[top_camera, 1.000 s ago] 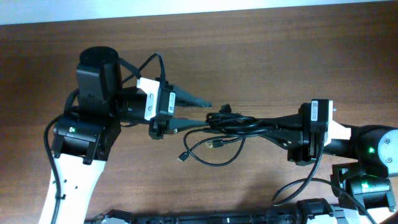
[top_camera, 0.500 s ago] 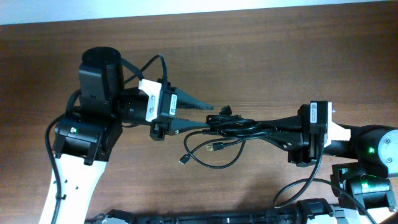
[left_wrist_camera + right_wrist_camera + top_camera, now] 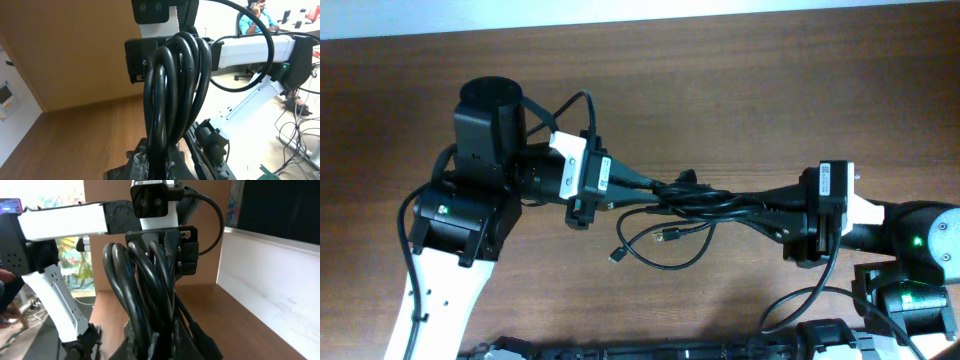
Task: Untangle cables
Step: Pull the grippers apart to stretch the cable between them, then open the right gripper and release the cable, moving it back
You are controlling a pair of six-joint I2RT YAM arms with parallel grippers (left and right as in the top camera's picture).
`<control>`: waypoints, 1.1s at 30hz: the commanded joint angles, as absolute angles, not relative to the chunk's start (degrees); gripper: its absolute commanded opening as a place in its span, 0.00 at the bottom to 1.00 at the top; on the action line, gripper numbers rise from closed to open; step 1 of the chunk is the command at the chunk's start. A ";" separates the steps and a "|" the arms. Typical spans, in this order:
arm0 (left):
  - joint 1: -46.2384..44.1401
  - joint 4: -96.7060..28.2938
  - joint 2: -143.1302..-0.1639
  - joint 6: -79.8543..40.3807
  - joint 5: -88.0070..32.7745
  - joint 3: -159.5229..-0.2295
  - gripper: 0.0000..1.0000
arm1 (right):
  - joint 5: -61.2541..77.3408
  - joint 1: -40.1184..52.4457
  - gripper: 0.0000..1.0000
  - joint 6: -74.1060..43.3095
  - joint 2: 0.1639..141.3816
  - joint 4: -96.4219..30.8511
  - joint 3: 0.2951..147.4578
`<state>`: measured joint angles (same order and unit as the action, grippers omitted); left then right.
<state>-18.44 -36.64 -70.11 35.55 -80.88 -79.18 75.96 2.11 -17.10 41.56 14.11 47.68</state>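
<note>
The cables (image 3: 705,200) are a bunch of thin black cords stretched between my two grippers over the wooden table (image 3: 720,90). A loose loop with small plug ends (image 3: 665,238) hangs below the bunch toward the front. My left gripper (image 3: 645,187) is shut on the left end of the bunch; the cords fill the left wrist view (image 3: 172,95) between its fingers (image 3: 160,160). My right gripper (image 3: 768,203) is shut on the right end; the cords rise from its jaws (image 3: 160,340) in the right wrist view (image 3: 145,280).
A thicker black arm wire (image 3: 805,300) loops near the right arm's base at the front right. A dark bar (image 3: 660,350) runs along the table's front edge. The table's far edge meets a white wall (image 3: 620,12).
My left gripper, open around the left end of the bunch a second ago, has closed its fingers on the cables and shifted slightly right. The right arm has not moved.
</note>
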 commanded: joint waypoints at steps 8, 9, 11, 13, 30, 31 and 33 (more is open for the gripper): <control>-18.33 -36.47 -70.41 30.04 -59.18 -79.77 0.00 | 76.27 1.85 0.99 -17.74 41.78 9.82 48.31; -18.33 -36.42 -70.41 27.51 -54.43 -79.77 0.00 | 75.90 1.85 0.99 -18.04 42.04 8.82 48.31; -18.33 -35.94 -70.41 22.09 -45.89 -79.77 0.00 | 74.08 1.85 0.99 -19.75 43.00 6.15 48.34; -18.33 -35.09 -70.41 17.63 -40.27 -79.77 0.00 | 71.79 1.85 0.99 -22.57 44.34 4.21 48.31; -20.23 -33.65 -70.43 5.17 -26.13 -79.77 0.00 | 66.76 1.85 0.99 -44.14 56.03 5.82 48.34; -21.34 -33.45 -70.46 5.19 -26.11 -79.77 0.00 | 66.78 1.87 0.99 -45.93 56.03 7.46 48.34; -23.29 -32.64 -70.57 5.19 -26.06 -79.77 0.00 | 66.76 1.85 0.99 -49.50 56.03 10.57 48.34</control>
<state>-20.69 -34.11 -70.48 6.15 -26.04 -79.18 67.90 2.11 -43.09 56.21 7.55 47.75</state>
